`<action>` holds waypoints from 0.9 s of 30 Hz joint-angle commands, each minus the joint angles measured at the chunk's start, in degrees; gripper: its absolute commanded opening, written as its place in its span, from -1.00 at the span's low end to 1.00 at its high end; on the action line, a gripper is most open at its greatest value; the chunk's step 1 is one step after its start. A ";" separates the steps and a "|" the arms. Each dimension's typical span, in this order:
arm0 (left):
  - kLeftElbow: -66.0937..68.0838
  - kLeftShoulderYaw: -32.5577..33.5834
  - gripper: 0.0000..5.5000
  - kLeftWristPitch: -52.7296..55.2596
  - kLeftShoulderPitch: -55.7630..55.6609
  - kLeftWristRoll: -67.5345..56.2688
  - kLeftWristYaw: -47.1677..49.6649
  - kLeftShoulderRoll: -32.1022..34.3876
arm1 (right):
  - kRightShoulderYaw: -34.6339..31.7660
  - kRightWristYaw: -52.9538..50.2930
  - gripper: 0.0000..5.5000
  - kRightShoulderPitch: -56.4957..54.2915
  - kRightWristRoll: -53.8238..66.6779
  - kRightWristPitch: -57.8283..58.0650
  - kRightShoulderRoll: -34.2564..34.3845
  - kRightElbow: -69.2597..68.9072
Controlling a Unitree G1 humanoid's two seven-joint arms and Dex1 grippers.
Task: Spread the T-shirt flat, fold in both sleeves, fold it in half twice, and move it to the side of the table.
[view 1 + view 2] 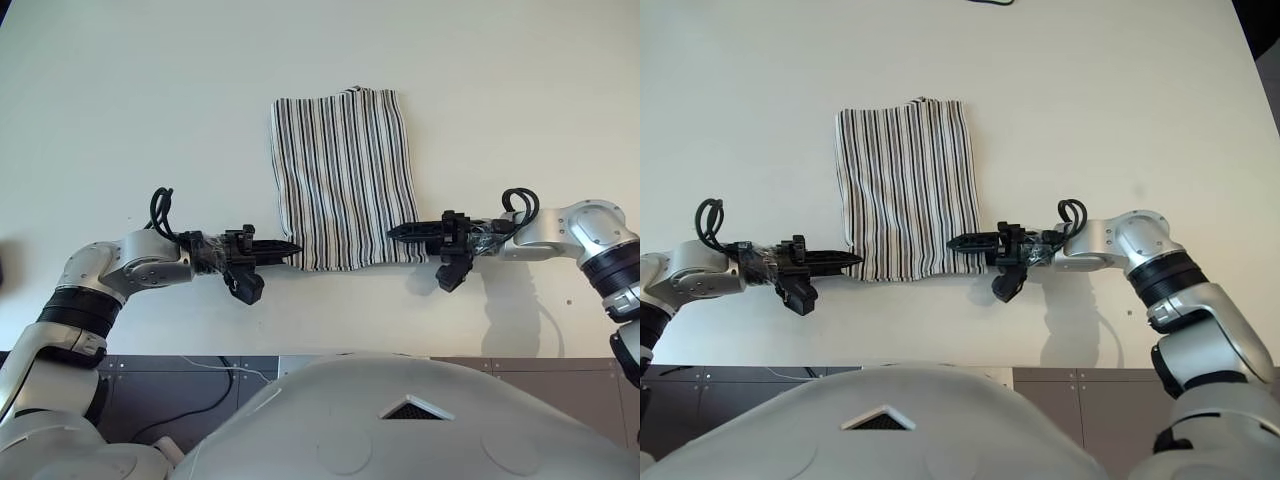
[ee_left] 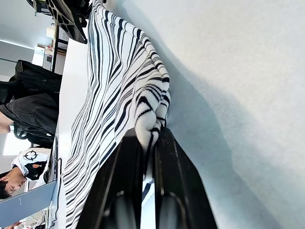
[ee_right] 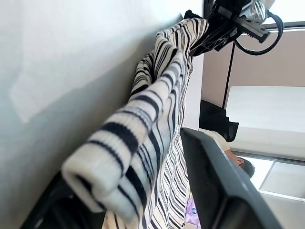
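The black-and-white striped T-shirt [image 1: 340, 180] lies folded into a narrow upright rectangle in the middle of the white table [image 1: 120, 100]. My left gripper [image 1: 290, 247] is at the shirt's near left corner. In the left wrist view it [image 2: 145, 136] is shut on the bunched hem [image 2: 147, 114]. My right gripper [image 1: 395, 232] reaches in from the right over the near right corner. In the right wrist view the rolled hem [image 3: 119, 143] rests between its spread fingers [image 3: 219, 186], with a gap to the upper one, so it is open.
The table's front edge [image 1: 320, 352] runs just below both arms. Bare tabletop lies to the left [image 1: 100, 150] and right [image 1: 520, 110] of the shirt. A dark cable end [image 1: 990, 2] shows at the far edge.
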 commanded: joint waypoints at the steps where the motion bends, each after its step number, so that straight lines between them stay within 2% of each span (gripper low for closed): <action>1: 1.05 -1.12 -0.96 0.87 0.76 0.85 -1.70 -0.28 | 1.62 2.73 -0.37 1.06 -0.62 -0.42 -1.60 0.96; 4: 1.54 -1.07 -0.96 0.45 0.53 0.86 -1.73 -0.24 | 1.49 4.39 -0.60 1.19 1.26 -0.06 -1.72 2.19; 9: 0.93 -1.19 -0.96 -0.12 0.66 -0.56 -2.40 -0.01 | 1.12 10.24 -0.85 1.20 7.46 0.53 -1.17 3.25; 14: -0.58 -1.55 -0.96 -0.07 0.34 -4.03 -3.98 -0.22 | 0.38 17.74 -0.95 1.03 15.29 0.32 -1.82 2.24; 16: -3.20 -2.70 -0.96 2.23 1.16 -10.34 -6.64 0.65 | -0.01 22.16 -0.95 1.91 20.74 0.39 -3.10 0.05; 23: -15.82 -3.96 -0.96 13.04 7.97 -31.55 -17.05 6.90 | -0.63 42.65 -0.96 7.86 48.67 9.41 -13.25 -14.07; 27: -28.87 -1.95 -0.96 23.24 16.17 -44.80 -21.26 13.20 | -4.23 52.37 -0.96 16.09 69.82 23.69 -24.60 -32.09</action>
